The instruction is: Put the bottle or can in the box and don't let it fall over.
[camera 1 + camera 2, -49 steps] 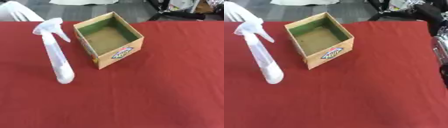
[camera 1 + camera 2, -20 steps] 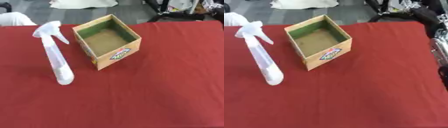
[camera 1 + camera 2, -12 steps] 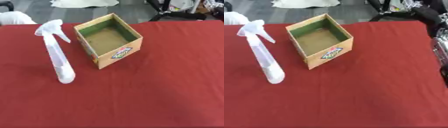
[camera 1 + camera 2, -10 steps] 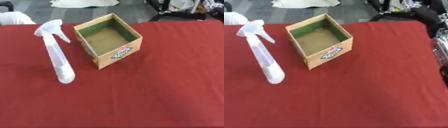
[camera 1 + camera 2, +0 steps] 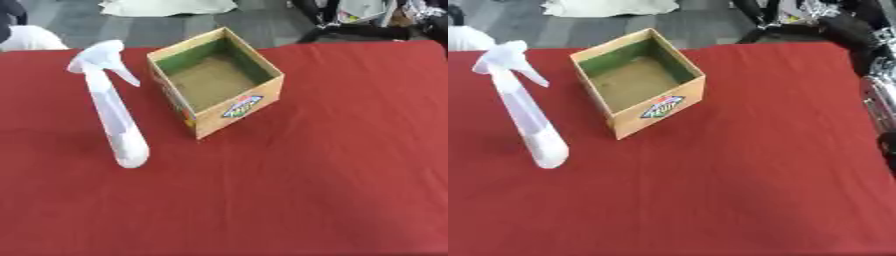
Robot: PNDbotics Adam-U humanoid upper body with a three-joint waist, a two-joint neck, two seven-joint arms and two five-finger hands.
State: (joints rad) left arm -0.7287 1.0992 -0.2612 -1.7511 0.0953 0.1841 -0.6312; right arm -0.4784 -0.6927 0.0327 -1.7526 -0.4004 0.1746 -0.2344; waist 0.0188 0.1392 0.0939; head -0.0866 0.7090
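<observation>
A white translucent spray bottle (image 5: 109,107) stands upright on the red tablecloth (image 5: 306,190), its trigger head at the top pointing toward the box. Just to its right sits an open cardboard box (image 5: 241,110) with green inner walls, a brown floor and a colourful label on its front; nothing is inside it. A narrow gap separates bottle and box. Neither hand shows. Only a silver and black part of my right arm (image 5: 881,100) appears at the right edge of the right eye view, well away from both objects.
Beyond the table's far edge lie a white cloth (image 5: 166,6) on the grey floor, dark equipment (image 5: 350,20) at the upper right and a white rounded object (image 5: 31,37) at the upper left. Red cloth stretches wide in front of and right of the box.
The whole picture shifts slightly as the head moves. Bottle and box keep their places on the cloth.
</observation>
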